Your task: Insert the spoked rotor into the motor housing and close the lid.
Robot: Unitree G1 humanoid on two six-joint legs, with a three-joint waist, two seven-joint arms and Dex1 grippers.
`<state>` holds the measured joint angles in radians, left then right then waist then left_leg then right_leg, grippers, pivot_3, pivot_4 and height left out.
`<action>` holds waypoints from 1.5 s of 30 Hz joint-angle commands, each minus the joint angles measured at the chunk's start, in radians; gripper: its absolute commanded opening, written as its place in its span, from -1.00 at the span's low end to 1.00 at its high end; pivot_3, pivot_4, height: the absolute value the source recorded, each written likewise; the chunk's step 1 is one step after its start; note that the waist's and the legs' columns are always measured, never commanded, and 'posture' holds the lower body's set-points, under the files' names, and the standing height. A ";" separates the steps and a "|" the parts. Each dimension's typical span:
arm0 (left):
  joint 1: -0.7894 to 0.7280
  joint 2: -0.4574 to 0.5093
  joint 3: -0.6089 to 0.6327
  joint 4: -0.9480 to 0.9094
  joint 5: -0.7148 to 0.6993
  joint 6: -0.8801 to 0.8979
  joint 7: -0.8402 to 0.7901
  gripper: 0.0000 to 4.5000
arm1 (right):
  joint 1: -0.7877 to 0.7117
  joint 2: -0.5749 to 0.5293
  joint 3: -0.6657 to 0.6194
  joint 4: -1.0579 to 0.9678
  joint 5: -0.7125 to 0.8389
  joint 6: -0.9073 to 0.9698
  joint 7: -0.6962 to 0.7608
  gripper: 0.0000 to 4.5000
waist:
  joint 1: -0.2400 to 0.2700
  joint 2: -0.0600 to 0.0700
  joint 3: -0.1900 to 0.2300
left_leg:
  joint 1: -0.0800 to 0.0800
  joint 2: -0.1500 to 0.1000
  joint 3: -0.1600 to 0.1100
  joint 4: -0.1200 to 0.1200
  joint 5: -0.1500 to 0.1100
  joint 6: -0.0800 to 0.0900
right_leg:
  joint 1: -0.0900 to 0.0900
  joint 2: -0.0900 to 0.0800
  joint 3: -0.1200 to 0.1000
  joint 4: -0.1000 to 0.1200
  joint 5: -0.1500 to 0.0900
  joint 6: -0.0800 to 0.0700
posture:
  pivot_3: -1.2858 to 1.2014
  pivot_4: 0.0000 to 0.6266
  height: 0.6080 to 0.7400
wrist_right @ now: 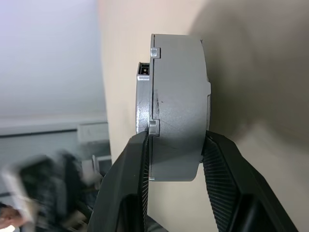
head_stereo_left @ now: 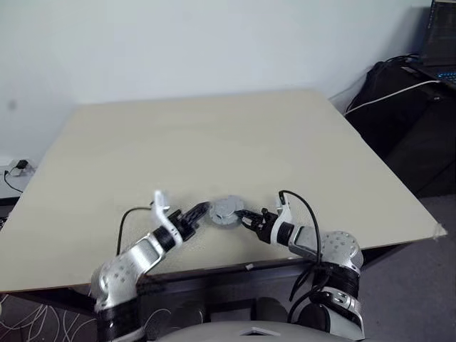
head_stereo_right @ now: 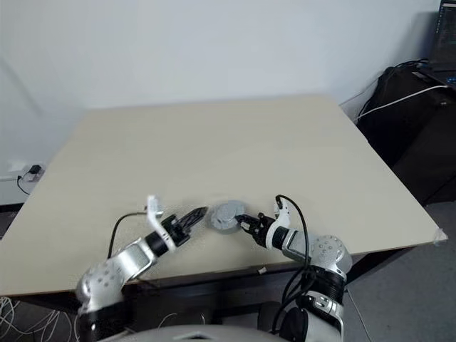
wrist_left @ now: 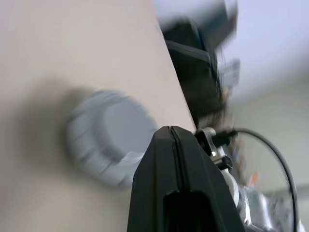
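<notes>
Rt pincer [wrist_right: 171, 159] was clamped on the grey disc assy [wrist_right: 176, 106], one ribbed black pad on each flat face, so the disc was held roughly flat w/ its axis running across the jaws. In the rt wrist view the part read as two stacked pieces: a thin lid [wrist_right: 144, 92] seated flush on a thicker motor housing [wrist_right: 181, 96], small square tabs lined up at the seam. Spoked rotor not visible; judged already inside, can't confirm. From the head cam the assy [head_stereo_left: 226, 209] sat low over the counter [head_stereo_left: 214, 135] near its 6 o'clock edge, between both arms. Lt pincer [head_stereo_left: 200, 211] was fully closed, empty, tips at approx 9 o'clock of the disc and just beside it; couldn't tell if touching. Rt arm came in from approx 4 o'clock and was the one w/ hold. Materials: matte cast-looking grey metal, smooth rim w/ shallow notches, raised round centre on one face; counter pale, matte, plain. Judged: lid looked on, task near done; next move prob turns on lt pincer taking hold of the disc before rt release.
</notes>
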<state>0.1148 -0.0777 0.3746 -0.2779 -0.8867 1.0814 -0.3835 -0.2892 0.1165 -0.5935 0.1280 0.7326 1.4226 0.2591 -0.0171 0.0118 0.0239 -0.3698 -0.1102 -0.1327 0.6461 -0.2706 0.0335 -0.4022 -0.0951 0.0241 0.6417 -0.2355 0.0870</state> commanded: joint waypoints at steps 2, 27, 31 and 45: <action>0.089 -0.111 0.045 -0.018 -0.150 -0.040 0.064 -0.61 | -0.056 0.046 -0.018 -0.072 0.108 -0.027 0.005 -0.43 | 0.005 0.000 0.005 | 0.000 0.000 0.000 0.001 0.000 0.000 | 0.000 0.000 0.000 0.000 0.000 0.000 | 0.03 -1.00 1.00; 0.114 -0.067 -0.123 0.133 -0.506 -0.199 0.117 1.00 | -0.016 0.109 0.088 -0.168 0.283 0.151 -0.099 -0.43 | 0.005 0.001 0.010 | -0.007 0.000 0.001 0.001 0.001 0.001 | -0.008 0.001 0.000 0.001 0.000 -0.001 | 0.03 -1.00 1.00; 0.124 -0.052 -0.143 0.128 -0.523 -0.210 0.124 1.00 | -0.024 0.106 0.076 -0.164 0.296 0.147 -0.102 -0.43 | 0.006 0.001 0.010 | -0.007 0.000 0.001 0.002 0.001 0.001 | -0.008 0.001 0.001 0.001 0.000 -0.001 | 0.03 -1.00 1.00; 0.136 -0.041 -0.172 0.137 -0.579 -0.267 0.116 1.00 | 0.049 0.013 0.203 -0.167 0.429 0.192 -0.080 -0.43 | 0.005 0.001 0.010 | -0.007 0.000 0.001 0.002 0.001 0.000 | -0.007 0.000 0.001 0.001 0.000 -0.001 | 0.03 -1.00 1.00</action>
<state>0.2483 -0.0602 0.2222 -0.1247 -1.4367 0.8190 -0.2554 -0.2280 0.1022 -0.4072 -0.0022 1.0918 1.6041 0.1525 -0.0120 0.0127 0.0337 -0.3769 -0.1104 -0.1314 0.6483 -0.2696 0.0340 -0.4096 -0.0946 0.0248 0.6423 -0.2352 0.0862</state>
